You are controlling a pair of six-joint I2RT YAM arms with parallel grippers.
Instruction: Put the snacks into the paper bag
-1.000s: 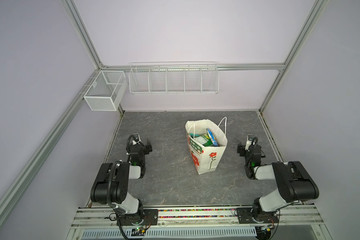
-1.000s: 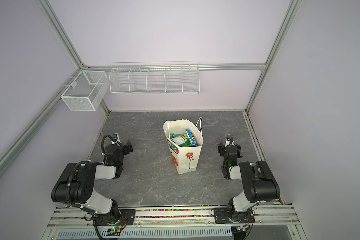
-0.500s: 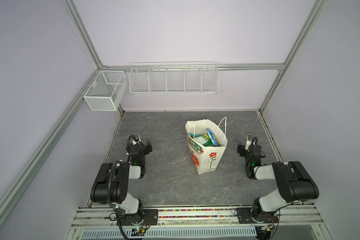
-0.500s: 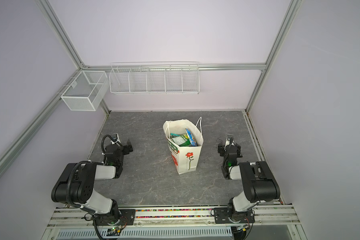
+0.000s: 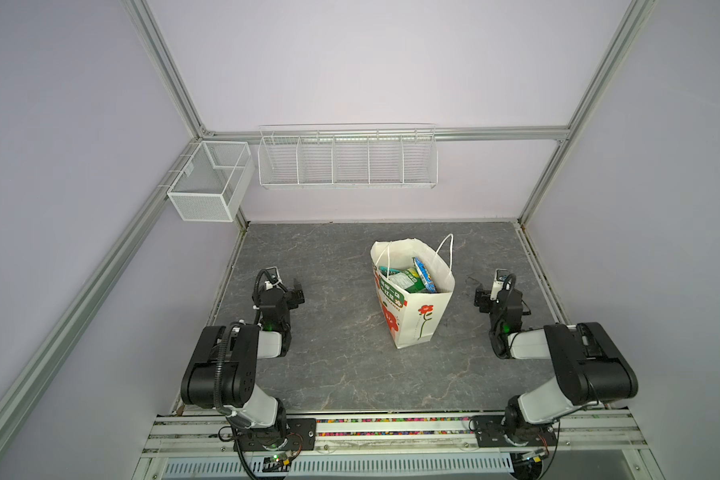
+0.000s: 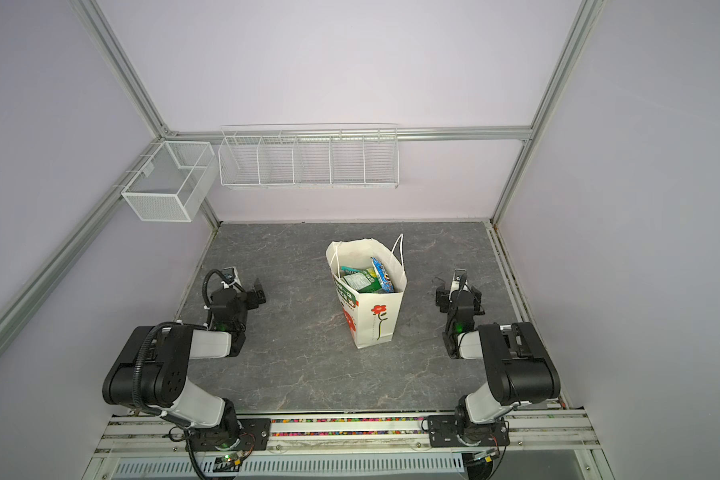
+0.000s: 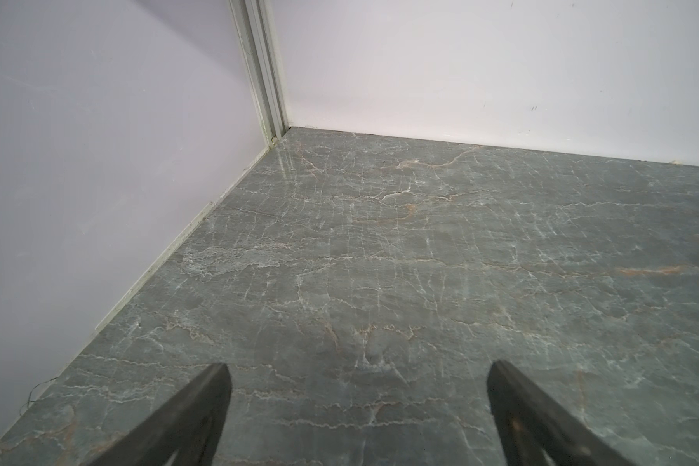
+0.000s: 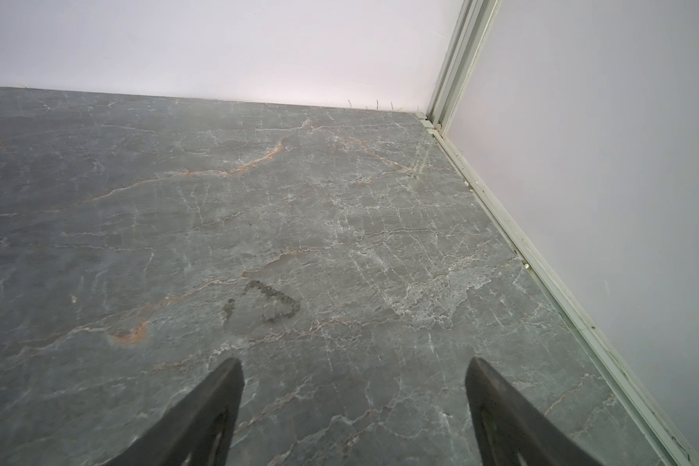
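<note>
Left gripper (image 7: pixel 358 365) and right gripper (image 8: pixel 352 360): jaws wide apart, nothing held, each over the bare, veined stone-look table (image 5: pixel 329 374). Paper bag (image 5: pixel 416 320) upright mid-table, between the arms. Glossy flat snacks (image 5: pixel 410 279) inside it; none seen outside. Risk: the tall, light bag tips or creases if an arm clips it.

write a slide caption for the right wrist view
open right gripper holding nothing, facing the grey marbled table near a corner post

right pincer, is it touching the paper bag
Apart. In a top view a strip of bare table lies between the right pincer and the paper bag.
</note>
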